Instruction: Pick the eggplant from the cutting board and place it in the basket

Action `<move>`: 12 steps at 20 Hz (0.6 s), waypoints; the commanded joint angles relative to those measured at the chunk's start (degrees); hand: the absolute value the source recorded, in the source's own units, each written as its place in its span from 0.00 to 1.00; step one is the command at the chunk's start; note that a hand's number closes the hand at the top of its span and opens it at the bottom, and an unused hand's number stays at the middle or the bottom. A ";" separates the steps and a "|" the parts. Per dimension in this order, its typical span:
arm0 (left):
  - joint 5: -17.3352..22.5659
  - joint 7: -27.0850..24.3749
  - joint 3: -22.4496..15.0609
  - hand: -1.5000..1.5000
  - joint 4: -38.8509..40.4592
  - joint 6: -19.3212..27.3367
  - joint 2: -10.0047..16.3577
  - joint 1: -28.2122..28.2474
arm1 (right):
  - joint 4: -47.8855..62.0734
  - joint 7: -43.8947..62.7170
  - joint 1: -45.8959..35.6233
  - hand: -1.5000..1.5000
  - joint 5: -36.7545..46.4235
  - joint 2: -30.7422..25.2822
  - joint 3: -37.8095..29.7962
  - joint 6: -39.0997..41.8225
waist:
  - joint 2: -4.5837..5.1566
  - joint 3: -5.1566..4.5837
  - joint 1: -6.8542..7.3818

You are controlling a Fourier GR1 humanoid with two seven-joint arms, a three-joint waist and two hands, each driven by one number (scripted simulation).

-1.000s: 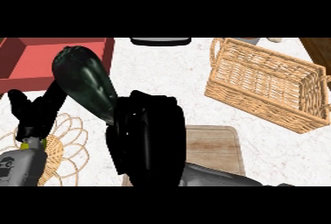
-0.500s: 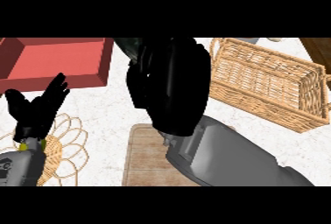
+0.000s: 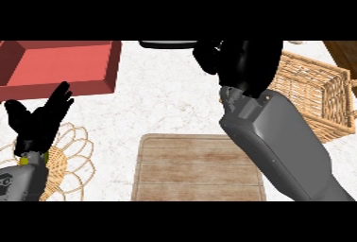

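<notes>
Basket [image 3: 317, 87] stands at right. The right hand [image 3: 241, 61] is at its left rim; whether it is clasping anything cannot be told. Left hand [image 3: 38, 120] rests spread at the left edge.

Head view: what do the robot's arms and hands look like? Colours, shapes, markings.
Smooth grey shells: the right grey forearm is broad, narrowing to a blocky wrist; the left grey forearm is mostly cut off. Each ends in a black hand: left black hand, right black hand. A small yellow-green piece marks the left wrist. No cables show.
</notes>
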 commanded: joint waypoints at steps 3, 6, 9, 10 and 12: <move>1.03 -0.12 0.63 0.50 -0.33 -1.08 -0.07 0.22 | -6.09 -3.02 8.42 1.00 -4.17 -5.26 -5.70 4.93 | 0.00 0.04 -0.15; -0.61 -2.97 0.56 0.50 2.79 -0.77 -0.27 0.06 | -2.53 -8.71 11.31 1.00 -4.10 -6.56 -8.71 0.91 | 0.20 0.02 0.12; 0.97 -0.73 1.41 0.50 1.08 -1.91 0.25 -0.26 | 0.66 -11.78 11.88 1.00 -4.32 -2.86 -10.06 -3.54 | 0.22 0.02 0.47; 0.92 0.25 1.53 0.50 -0.64 -2.10 0.90 -0.07 | -3.10 -12.95 14.44 1.00 -6.17 -5.69 -11.91 -0.89 | 0.13 0.03 0.29; -1.10 -1.57 -0.85 0.50 -1.50 -0.33 -2.04 1.37 | -0.62 -16.52 16.58 1.00 -6.81 -5.17 -12.55 -3.60 | 0.15 0.03 0.38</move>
